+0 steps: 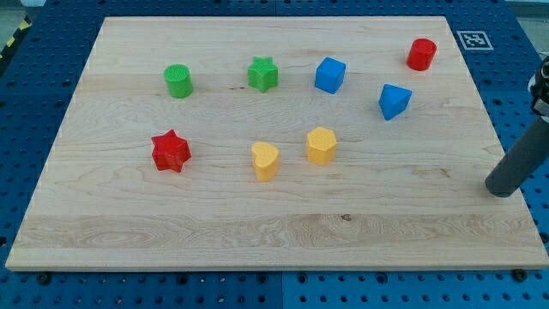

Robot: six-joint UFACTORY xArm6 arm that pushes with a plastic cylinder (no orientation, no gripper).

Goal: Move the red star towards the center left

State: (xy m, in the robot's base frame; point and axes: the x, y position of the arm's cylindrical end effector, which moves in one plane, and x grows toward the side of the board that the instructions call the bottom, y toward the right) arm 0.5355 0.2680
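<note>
The red star (pixel 170 151) lies on the wooden board (pixel 274 232) at the view's left, a little below the middle height. My tip (pixel 500 190) rests near the board's right edge, far to the right of the red star and well apart from every block. The nearest block to my tip is the blue block (pixel 394 100), up and to its left.
A green cylinder (pixel 178 81) and a green star (pixel 263 74) sit above the red star. Two yellow blocks (pixel 265 160) (pixel 321 145) lie near the middle. Another blue cube (pixel 329 75) and a red cylinder (pixel 421 54) stand toward the top right.
</note>
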